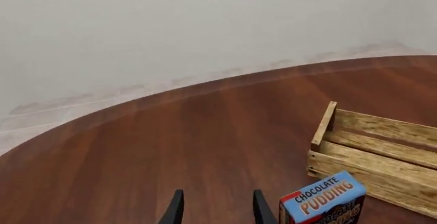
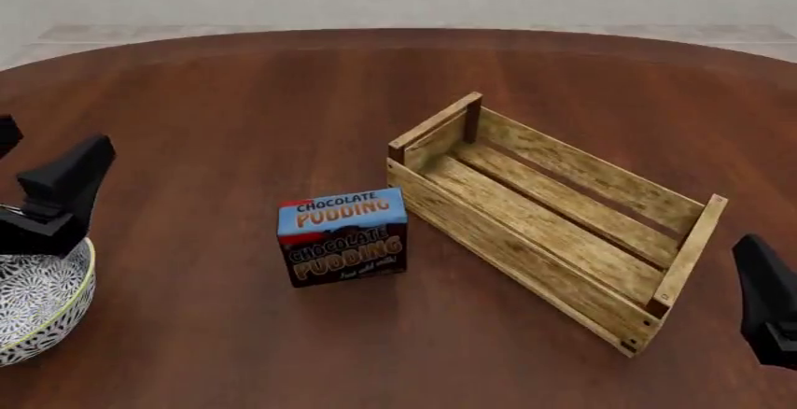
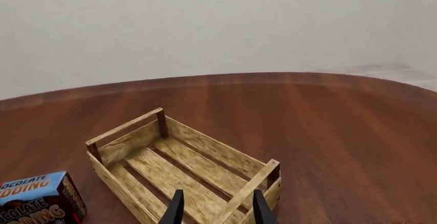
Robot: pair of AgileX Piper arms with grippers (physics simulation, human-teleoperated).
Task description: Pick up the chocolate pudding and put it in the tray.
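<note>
The chocolate pudding (image 2: 342,236), a small box with a blue top and dark brown front, stands upright on the table just left of the tray (image 2: 510,250), a long light-wood slatted crate that is empty. My left gripper (image 2: 56,194) is at the left edge, well left of the pudding. In the left wrist view it (image 1: 218,211) is open and empty, with the pudding (image 1: 321,199) beside one finger and the tray (image 1: 369,175) beyond. My right gripper (image 2: 766,302) is at the right edge by the tray's near end. In the right wrist view it (image 3: 218,211) is open over the tray (image 3: 119,185), with the pudding (image 3: 38,198) beside the tray.
A black-and-white patterned bowl (image 2: 37,302) sits at the front left, under my left gripper. The round dark wood table (image 2: 249,101) ends at a curved far edge with a pale floor and wall beyond.
</note>
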